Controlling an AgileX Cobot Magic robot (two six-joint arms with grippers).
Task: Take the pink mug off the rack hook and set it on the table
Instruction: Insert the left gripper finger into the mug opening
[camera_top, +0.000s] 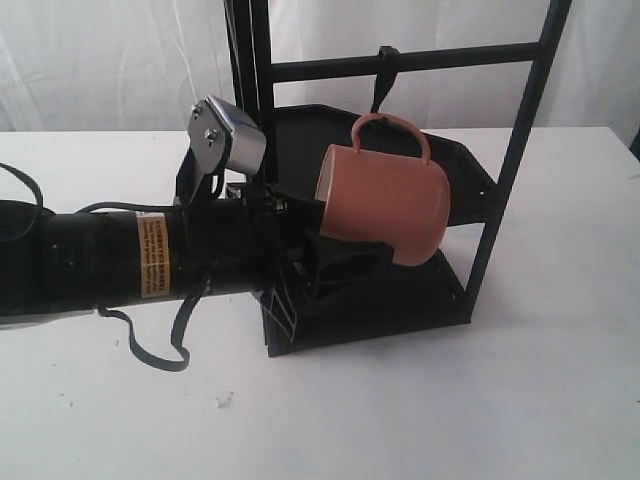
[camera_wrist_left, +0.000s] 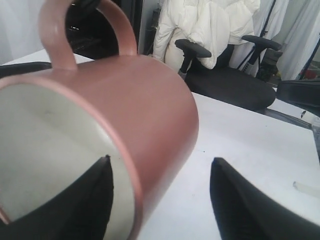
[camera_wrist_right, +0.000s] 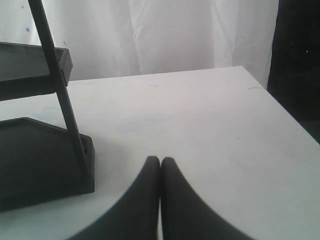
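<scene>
The pink mug (camera_top: 385, 200) hangs tilted by its handle from the rack hook (camera_top: 385, 70) on the top crossbar, with its mouth turned toward my left arm. My left gripper (camera_top: 345, 265) is open at the mug's lower rim. In the left wrist view the mug (camera_wrist_left: 150, 100) fills about the left half of the frame. The left gripper (camera_wrist_left: 162, 160) straddles its wall, one finger inside the cream mouth and the other well outside, over the table (camera_wrist_left: 240, 135). My right gripper (camera_wrist_right: 160, 159) is shut on nothing, low over the table (camera_wrist_right: 200, 110), and is not seen in the exterior view.
The black rack frame (camera_top: 520, 130) stands on a black base tray (camera_top: 400, 300) mid-table, and its post (camera_wrist_right: 50, 50) is close to the right gripper. A small white scrap (camera_top: 224, 400) lies on the table (camera_top: 500, 400). An office chair (camera_wrist_left: 225, 80) stands beyond the table edge.
</scene>
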